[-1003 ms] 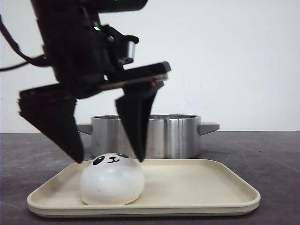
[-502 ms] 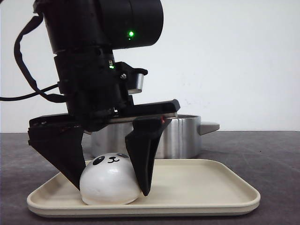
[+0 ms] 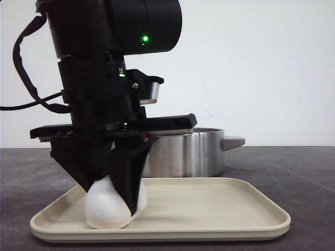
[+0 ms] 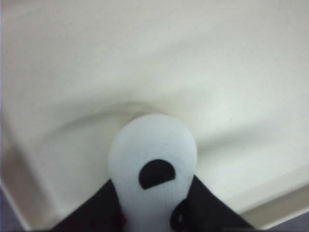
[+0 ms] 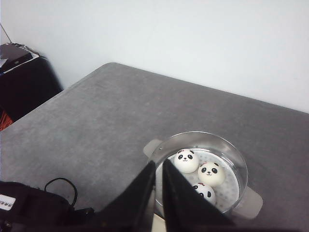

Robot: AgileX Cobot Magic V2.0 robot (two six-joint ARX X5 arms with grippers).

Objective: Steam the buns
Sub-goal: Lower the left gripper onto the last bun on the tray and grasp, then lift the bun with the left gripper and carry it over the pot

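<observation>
One white panda-faced bun rests on the cream tray, pinched narrow between the black fingers of my left gripper, which is shut on it. In the left wrist view the same bun bulges out from between the two fingers of that gripper, one black eye showing. Three more buns lie inside the steel pot. My right gripper hangs high above the pot's edge, shut with nothing in it; the front view does not show it.
The steel pot with side handles stands right behind the tray on the grey table. The left arm's body and cable sit beside the pot. Dark furniture stands beyond the table's far corner.
My left gripper came down around the bun on the tray and closed, squeezing it from a round dome into a narrow shape.
</observation>
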